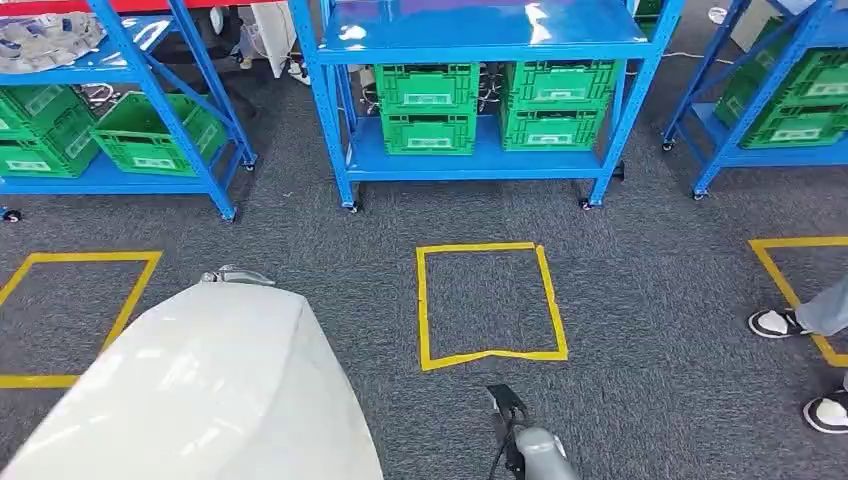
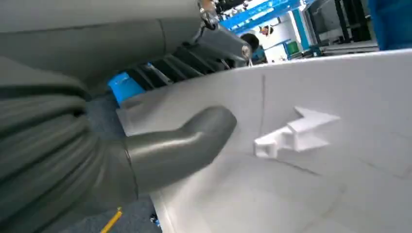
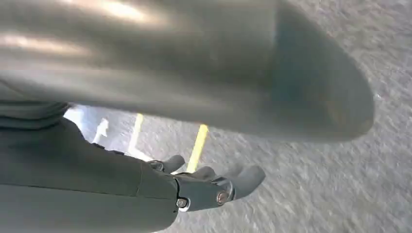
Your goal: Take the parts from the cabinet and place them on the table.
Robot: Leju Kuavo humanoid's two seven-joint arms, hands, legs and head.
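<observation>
Nearest, the left hand (image 2: 160,145) grips a large white moulded part (image 1: 200,390), thumb pressed flat on its surface, carried low at the robot's left side. The right hand (image 3: 209,187) hangs over grey carpet, fingers loosely apart, holding nothing. Beyond a yellow taped square (image 1: 490,305), blue racks (image 1: 480,40) hold green crates (image 1: 428,105); their contents cannot be seen.
</observation>
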